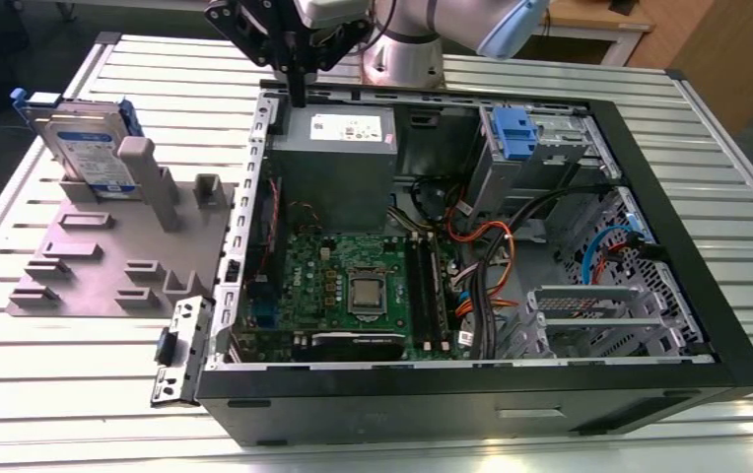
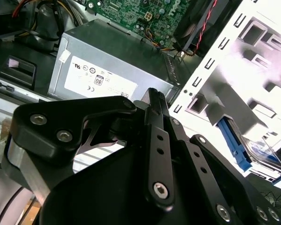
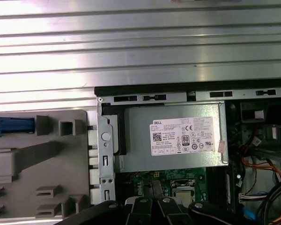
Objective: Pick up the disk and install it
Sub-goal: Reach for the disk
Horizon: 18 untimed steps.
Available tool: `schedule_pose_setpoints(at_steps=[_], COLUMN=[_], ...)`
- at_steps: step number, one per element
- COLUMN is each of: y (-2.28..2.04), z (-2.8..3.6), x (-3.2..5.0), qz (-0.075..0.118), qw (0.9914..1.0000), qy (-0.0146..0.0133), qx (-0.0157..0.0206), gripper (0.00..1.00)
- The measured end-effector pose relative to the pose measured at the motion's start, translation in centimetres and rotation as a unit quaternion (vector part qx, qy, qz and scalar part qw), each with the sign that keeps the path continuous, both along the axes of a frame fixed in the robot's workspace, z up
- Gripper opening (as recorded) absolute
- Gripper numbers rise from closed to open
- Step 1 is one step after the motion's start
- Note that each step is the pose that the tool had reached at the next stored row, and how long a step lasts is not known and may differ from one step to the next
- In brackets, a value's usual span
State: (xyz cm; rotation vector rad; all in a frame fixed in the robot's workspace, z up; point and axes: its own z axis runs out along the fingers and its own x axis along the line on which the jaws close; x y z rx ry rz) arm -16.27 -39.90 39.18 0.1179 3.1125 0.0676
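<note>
We see a ribbed metal bench [image 1: 731, 212] carrying everything. The largest thing on it is an open black computer case [image 1: 692, 296], lying on its side with its green motherboard [image 1: 350, 286] and bundles of cables exposed. To the exterior view's left of the case lies a flat grey fixture plate [image 1: 88, 271] with raised blocks and slots. Inside the case, at the far end, sits a grey metal power supply [image 1: 337, 148] with a white sticker on its face; we see it in both wrist views too [image 2: 117, 51] [image 3: 178, 136]. To the exterior view's right of it is a metal drive cage with a small blue latch [image 1: 513, 133].

The disk [image 1: 88, 148] stands upright on edge in the far corner of the fixture plate, its white-and-blue label facing us and blue bracket round its edges. Nothing grips it.

The pincer [image 1: 299, 99] hangs above the case's far wall, just beside the power supply and well apart from the disk. Its fingers [image 2: 153, 96] are drawn together to a narrow point and hold nothing.
</note>
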Motion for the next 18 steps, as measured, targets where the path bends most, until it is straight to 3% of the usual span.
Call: schedule_pose_setpoints(at_steps=[18], y=[0.00], z=[-0.02], x=[-0.67], qz=[0.000], qw=[1.00000], qy=[0.0000], qx=[0.0000], gripper=[0.11])
